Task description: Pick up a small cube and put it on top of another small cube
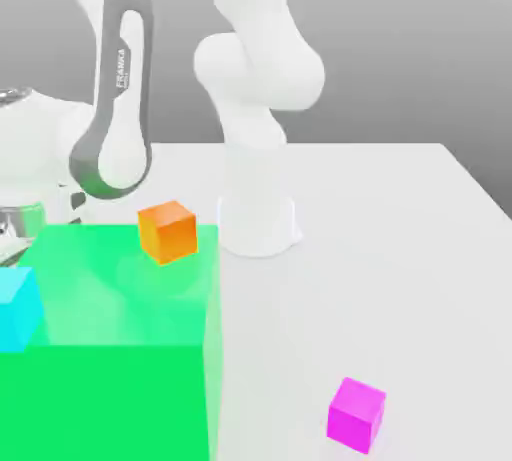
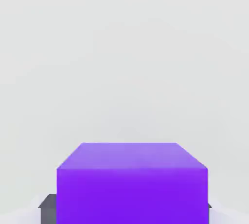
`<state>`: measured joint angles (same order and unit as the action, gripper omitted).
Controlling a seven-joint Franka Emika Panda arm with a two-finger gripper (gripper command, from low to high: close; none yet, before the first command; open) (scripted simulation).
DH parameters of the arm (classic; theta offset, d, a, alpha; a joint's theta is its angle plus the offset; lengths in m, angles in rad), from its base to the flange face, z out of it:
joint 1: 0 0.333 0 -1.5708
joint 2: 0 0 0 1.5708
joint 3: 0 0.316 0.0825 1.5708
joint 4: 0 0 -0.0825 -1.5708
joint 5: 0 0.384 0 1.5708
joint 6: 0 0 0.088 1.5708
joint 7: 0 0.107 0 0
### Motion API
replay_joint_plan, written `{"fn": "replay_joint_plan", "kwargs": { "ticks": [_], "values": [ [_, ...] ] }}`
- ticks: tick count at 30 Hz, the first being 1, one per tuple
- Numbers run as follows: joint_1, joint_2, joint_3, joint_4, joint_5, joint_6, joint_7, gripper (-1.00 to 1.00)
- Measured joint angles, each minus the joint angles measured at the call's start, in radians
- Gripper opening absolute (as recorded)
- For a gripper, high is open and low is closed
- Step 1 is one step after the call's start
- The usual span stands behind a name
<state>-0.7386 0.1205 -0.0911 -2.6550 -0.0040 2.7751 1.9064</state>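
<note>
— White surface point(image 1: 400, 249) is spreading under a plain grey backdrop. Going from the exterior view's left, what are you seeing?

— At the far left edge a cyan cube point(image 1: 17, 307) is sitting against a big translucent green block point(image 1: 120, 369). Just past it an orange cube point(image 1: 168, 231) is showing at the green block's upper edge; whether it is resting on the surface behind or inside that volume, I cannot tell. My arm's base point(image 1: 258, 219) is standing beside it, and well apart, toward the exterior view's right and near the front, a magenta cube point(image 1: 356, 414) is lying alone.

— And your end effector?

— In the hand view a purple cube point(image 2: 131, 181) is sitting close under the camera, with dark finger pads point(image 2: 48, 207) peeking out at both of its lower corners. I am judging that I am gripping it, narrow, the pads pressing on opposite faces.

— Where is it going?

— Only bare white surface is lying beyond the purple cube, so no target is under me yet. I am taking one of the other small cubes as the base.

— How are you doing this well?

— I am keeping the grip firm and the cube level, carrying it high enough to clear everything, centring it squarely over the chosen cube, lowering until the faces meet, then opening.
</note>
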Motion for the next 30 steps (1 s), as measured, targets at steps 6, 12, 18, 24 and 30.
{"fn": "replay_joint_plan", "kwargs": {
  "ticks": [6, 12, 18, 24, 30],
  "values": [
    [0.058, -0.014, 0.038, 0.205, -0.055, -0.219, 0.021, -1.0],
    [0.139, -0.032, 0.085, 0.423, -0.057, -0.455, 0.1, -1.0],
    [0.226, -0.051, 0.124, 0.64, -0.047, -0.69, 0.173, -1.0],
    [0.281, -0.055, 0.146, 0.717, -0.003, -0.769, 0.289, -1.0],
    [0.28, -0.033, 0.147, 0.667, -0.002, -0.697, 0.297, 1.0]
  ]
}}
